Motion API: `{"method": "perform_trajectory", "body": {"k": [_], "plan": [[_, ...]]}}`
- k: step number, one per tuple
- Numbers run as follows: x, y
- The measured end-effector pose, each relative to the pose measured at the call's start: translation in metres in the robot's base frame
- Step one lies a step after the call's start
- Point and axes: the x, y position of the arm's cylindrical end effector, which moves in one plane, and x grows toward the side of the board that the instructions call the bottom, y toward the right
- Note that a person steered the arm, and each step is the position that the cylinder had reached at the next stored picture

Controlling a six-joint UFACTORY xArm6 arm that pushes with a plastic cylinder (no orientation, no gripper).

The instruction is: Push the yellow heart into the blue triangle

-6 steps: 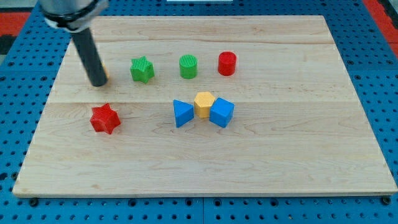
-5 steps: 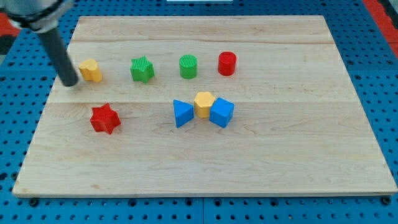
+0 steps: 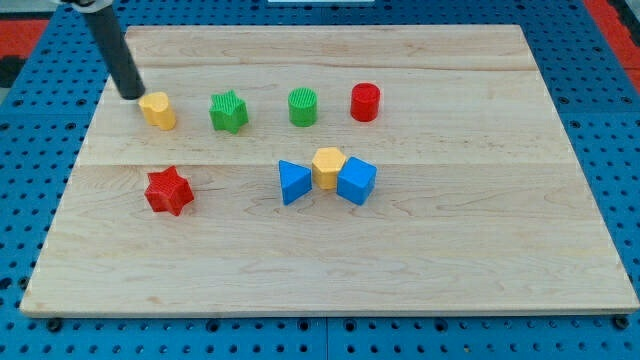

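- Right now my tip (image 3: pixel 131 95) sits at about ten o'clock from the yellow heart (image 3: pixel 157 110), just beside it near the board's far left corner; contact cannot be made out.
- No jaws belong to this rig: the arm ends in a plain dark rod, so nothing is spread, pressed together or pinching.
- From the yellow heart, a row runs toward three o'clock: the green star (image 3: pixel 229 111), then the green cylinder (image 3: pixel 303 106), then the red cylinder (image 3: pixel 365 102), each apart from the next.
- At about four o'clock from the heart, well apart, stands the blue triangle (image 3: pixel 293 183).
- Touching the triangle's three o'clock side is a yellow hexagon (image 3: pixel 328 167), and a blue cube (image 3: pixel 356 181) touches that hexagon on its far side.
- At six o'clock from the heart sits the red star (image 3: pixel 168 190), alone.
- All blocks rest on the wooden board (image 3: pixel 470 230), which lies over a blue perforated table (image 3: pixel 620 120).
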Motion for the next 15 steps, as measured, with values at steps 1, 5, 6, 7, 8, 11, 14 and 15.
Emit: {"method": "perform_trajectory", "body": {"k": [1,5,6,7,8,11,14,15], "plan": [[0.041,0.051],[0.081,0.015],[0.081,0.015],[0.081,0.015],[0.082,0.015],[0.143,0.058],[0.141,0.111],[0.126,0.070]]}}
